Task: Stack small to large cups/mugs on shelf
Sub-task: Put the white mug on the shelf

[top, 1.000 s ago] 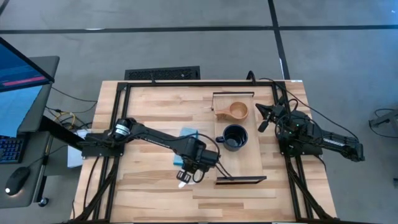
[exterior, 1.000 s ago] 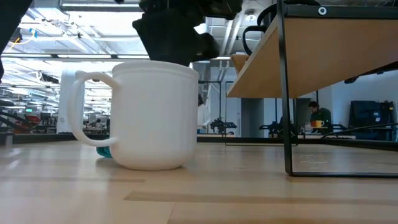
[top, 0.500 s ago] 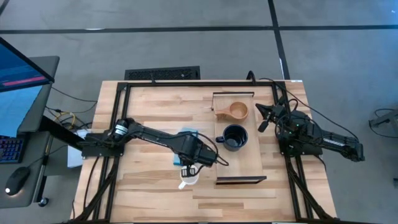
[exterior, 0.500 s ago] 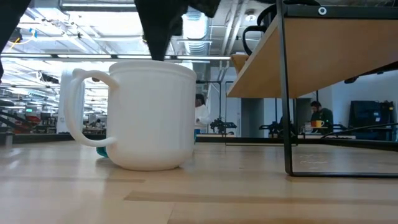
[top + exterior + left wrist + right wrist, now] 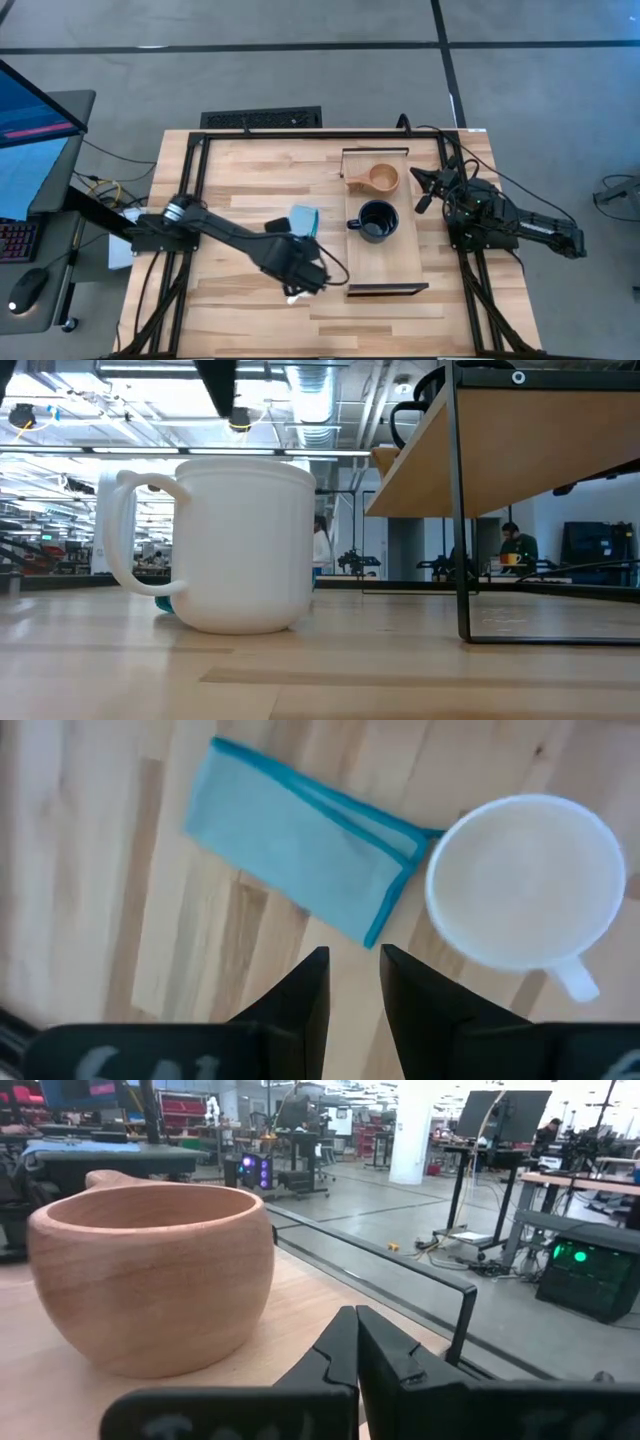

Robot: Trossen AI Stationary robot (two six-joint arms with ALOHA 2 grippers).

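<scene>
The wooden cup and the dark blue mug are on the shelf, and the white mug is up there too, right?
Not quite. The wooden cup and dark blue mug are on the shelf, but the white mug stands on the table beside the blue cloth, as the low and left wrist views show.

Slatted wooden tabletop [image 5: 230,170] with blue cloth [image 5: 305,220], white mug [image 5: 235,545] and shelf [image 5: 400,255]; on the shelf, wooden cup [image 5: 380,179], navy mug [image 5: 376,220].
</scene>
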